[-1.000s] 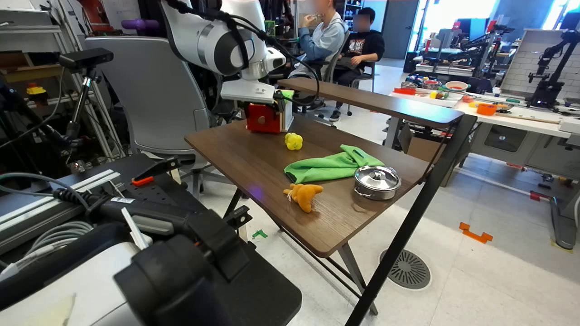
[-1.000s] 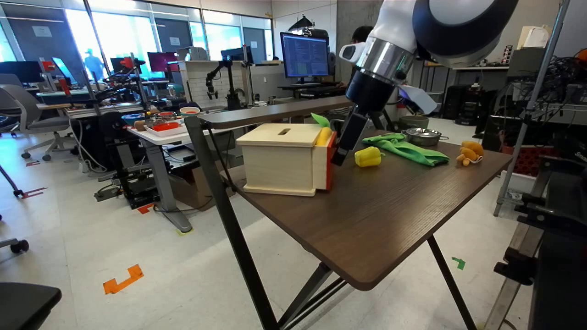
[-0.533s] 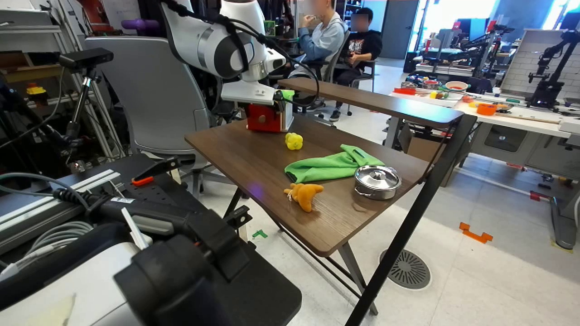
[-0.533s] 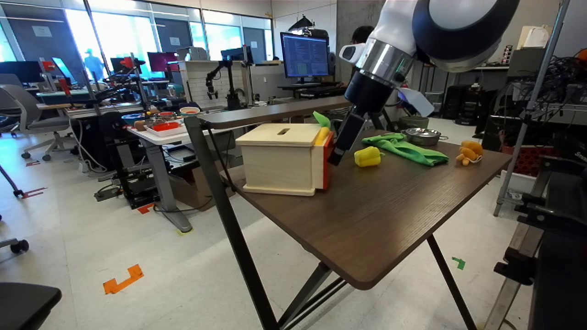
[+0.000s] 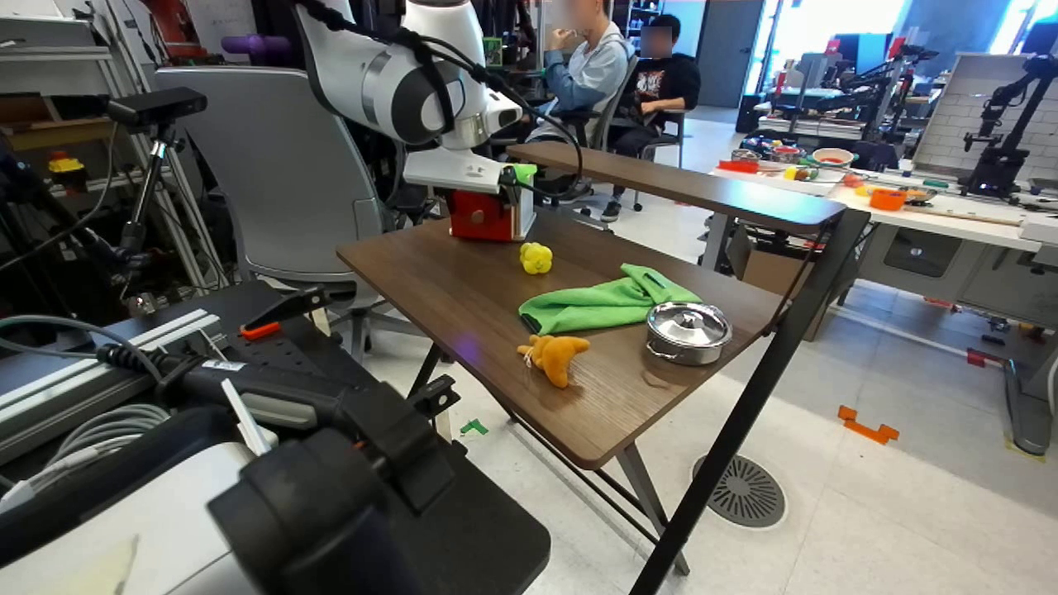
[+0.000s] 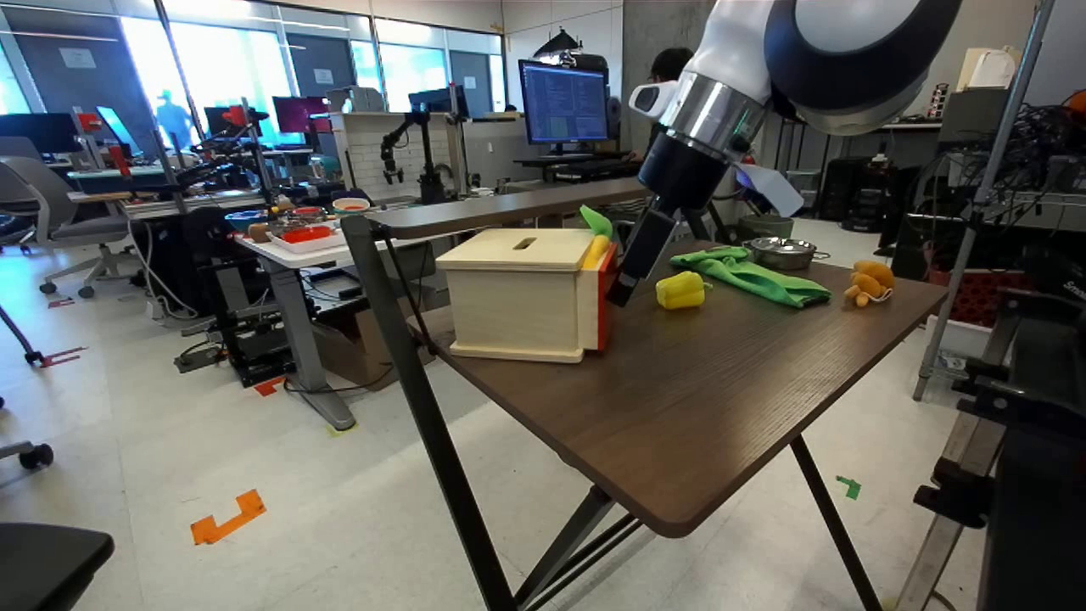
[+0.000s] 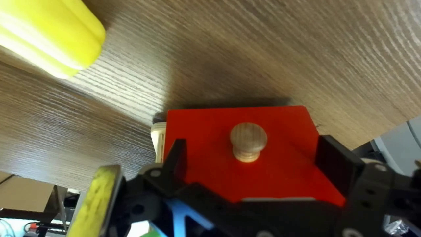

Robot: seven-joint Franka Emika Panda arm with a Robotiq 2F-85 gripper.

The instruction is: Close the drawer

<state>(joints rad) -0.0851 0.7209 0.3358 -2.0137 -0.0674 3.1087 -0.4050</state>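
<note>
The drawer (image 7: pixel 279 161), red-fronted, lies low in the middle of the wrist view, its knob (image 7: pixel 248 136) facing the gap of the claw (image 7: pixel 252 144), which is spread wide and grips nothing. In an exterior view it juts slightly from the right of the wooden box (image 6: pixel 513 312), mid-frame, the claw just right of it, contact unclear; closing probably needs a push leftward there.

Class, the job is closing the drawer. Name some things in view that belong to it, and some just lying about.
For the job:
gripper
red-fronted drawer
wooden knob
wooden box

Just lying about:
yellow pepper-shaped object
green cloth
silver lidded pot
orange soft toy
</note>
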